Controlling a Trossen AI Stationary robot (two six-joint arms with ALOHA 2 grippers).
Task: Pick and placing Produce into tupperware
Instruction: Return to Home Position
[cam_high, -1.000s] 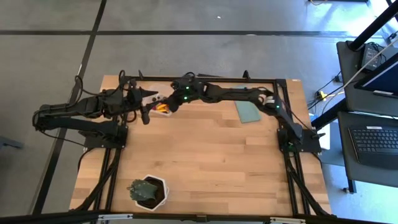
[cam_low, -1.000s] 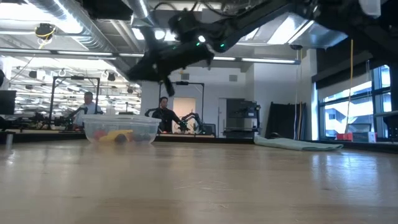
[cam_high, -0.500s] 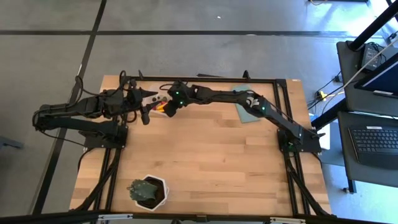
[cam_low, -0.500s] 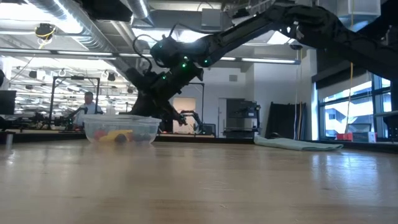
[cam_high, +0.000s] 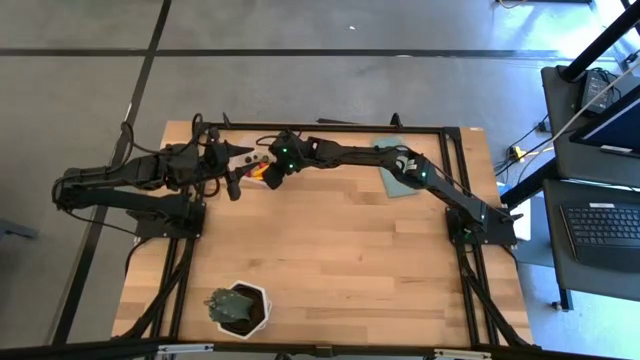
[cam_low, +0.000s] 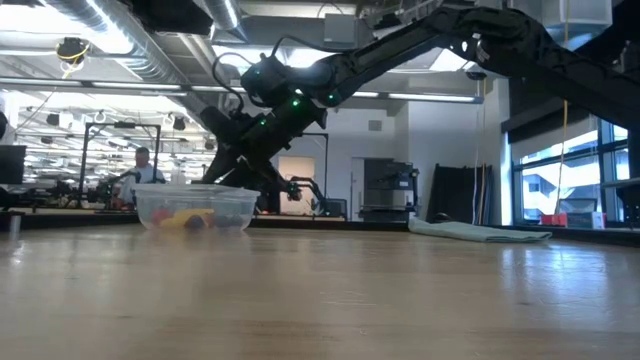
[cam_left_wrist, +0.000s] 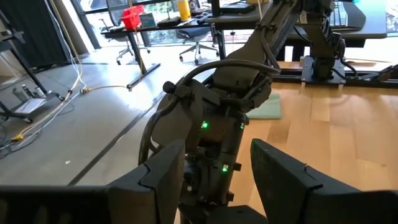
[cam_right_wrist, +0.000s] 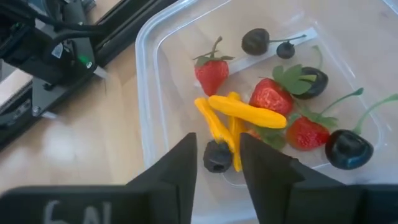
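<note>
Lowered since a second ago, the right claw (cam_right_wrist: 217, 142) is seen spread and empty over the tub (cam_right_wrist: 144, 74), which sits toward eleven o'clock on the tabletop (cam_high: 330, 260). The left claw (cam_left_wrist: 214, 152), also spread, waits at the tub's nine o'clock. Filling is judged done, with only the arm's retreat left: three strawberries (cam_right_wrist: 211, 76), five dark pieces (cam_right_wrist: 344, 149) and seemingly three yellow strips (cam_right_wrist: 247, 112) are counted inside.

Tub (cam_right_wrist: 144, 93): clear, squarish, rounded corners, upright on the table (cam_high: 330, 250), far side, left of centre. Produce (cam_right_wrist: 272, 96) lies loose on its floor:
- three red strawberries (cam_right_wrist: 211, 74)
- yellow strips (cam_right_wrist: 245, 111) piled mid-tub
- dark cherries (cam_right_wrist: 344, 148) with green stems
- one small dark berry (cam_right_wrist: 217, 155) touching the strips
</note>
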